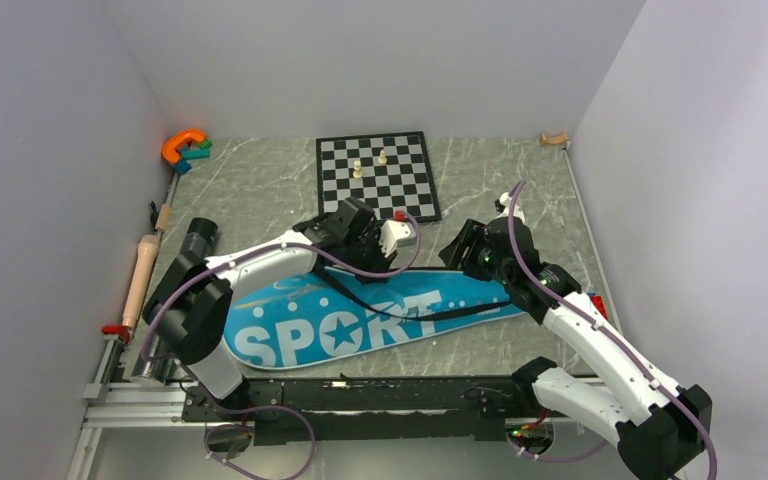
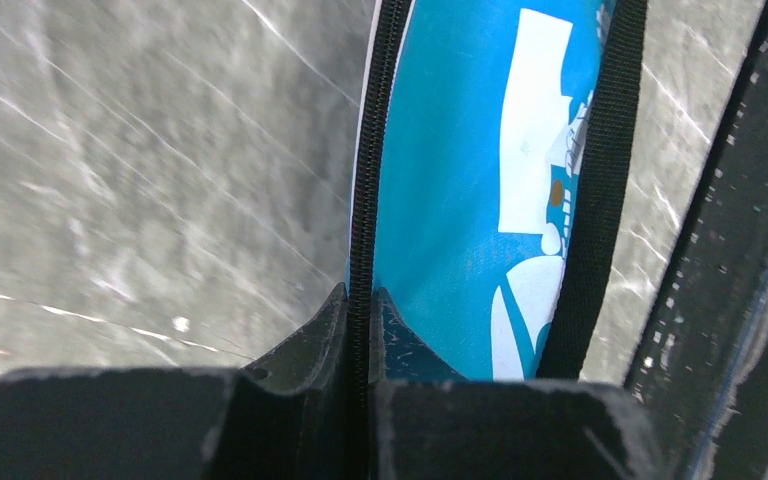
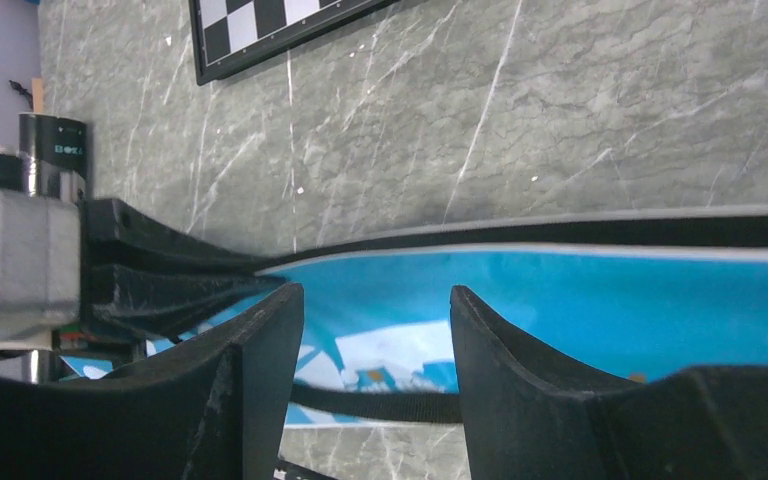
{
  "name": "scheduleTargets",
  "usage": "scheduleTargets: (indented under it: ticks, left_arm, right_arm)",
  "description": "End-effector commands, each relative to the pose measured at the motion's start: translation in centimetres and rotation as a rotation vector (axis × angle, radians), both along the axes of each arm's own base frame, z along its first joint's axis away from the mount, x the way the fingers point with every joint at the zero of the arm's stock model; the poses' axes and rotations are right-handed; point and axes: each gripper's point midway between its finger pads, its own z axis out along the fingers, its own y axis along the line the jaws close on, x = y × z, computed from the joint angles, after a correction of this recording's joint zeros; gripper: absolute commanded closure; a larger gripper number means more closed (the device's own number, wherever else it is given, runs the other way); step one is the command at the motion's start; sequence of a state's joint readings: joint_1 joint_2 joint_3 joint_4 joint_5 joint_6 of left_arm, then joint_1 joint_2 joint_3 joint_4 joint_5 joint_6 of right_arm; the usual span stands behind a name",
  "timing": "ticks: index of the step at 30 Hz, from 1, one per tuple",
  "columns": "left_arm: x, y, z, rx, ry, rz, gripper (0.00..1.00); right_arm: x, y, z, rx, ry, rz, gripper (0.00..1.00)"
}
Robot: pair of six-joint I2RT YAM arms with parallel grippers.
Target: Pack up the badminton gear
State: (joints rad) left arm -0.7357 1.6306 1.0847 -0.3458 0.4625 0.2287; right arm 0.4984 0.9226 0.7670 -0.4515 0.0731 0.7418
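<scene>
The blue "SPORT" bag (image 1: 360,322) lies flat across the table's front middle, with a black strap (image 1: 400,312) over it. My left gripper (image 1: 385,262) is shut on the bag's black zipper edge (image 2: 362,250) at its far side; the bag (image 2: 460,200) runs away from the jaws. My right gripper (image 1: 457,255) is open and empty, just above the bag's narrow end (image 3: 610,300), facing the left gripper's fingers (image 3: 160,270). The black lettered tube (image 1: 198,240) lies at the left and shows in the right wrist view (image 3: 55,150). No racket shows. A small white thing (image 1: 505,203) beside the right wrist is too hidden to name.
The chessboard (image 1: 378,175) with pale pieces lies just behind both grippers. The orange C-shaped toy (image 1: 182,145) sits in the far left corner. A wooden roller (image 1: 140,275) lies along the left wall. A red item (image 1: 597,303) sits by the right forearm. Walls enclose three sides.
</scene>
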Motion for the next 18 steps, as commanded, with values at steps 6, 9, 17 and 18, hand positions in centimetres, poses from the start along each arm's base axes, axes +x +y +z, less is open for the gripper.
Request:
scheduleTargets:
  ticks: [6, 9, 17, 18]
  left_arm:
    - [3.6, -1.5, 2.0, -0.01, -0.152, -0.031, 1.0]
    - [3.3, -1.0, 1.3, 0.02, -0.155, -0.035, 0.97]
    - [3.6, 0.9, 5.5, 0.044, -0.224, -0.035, 0.01]
    - [3.7, 1.4, 6.5, 0.04, -0.239, -0.028, 0.01]
  right_arm:
    - [0.0, -0.2, 1.0, 0.021, -0.036, -0.02, 0.41]
    - [0.0, -0.2, 1.0, 0.019, -0.037, -0.02, 0.42]
    - [-0.1, -0.5, 0.4, 0.0, -0.023, -0.03, 0.42]
    - [-0.1, -0.6, 0.4, -0.007, -0.022, -0.03, 0.42]
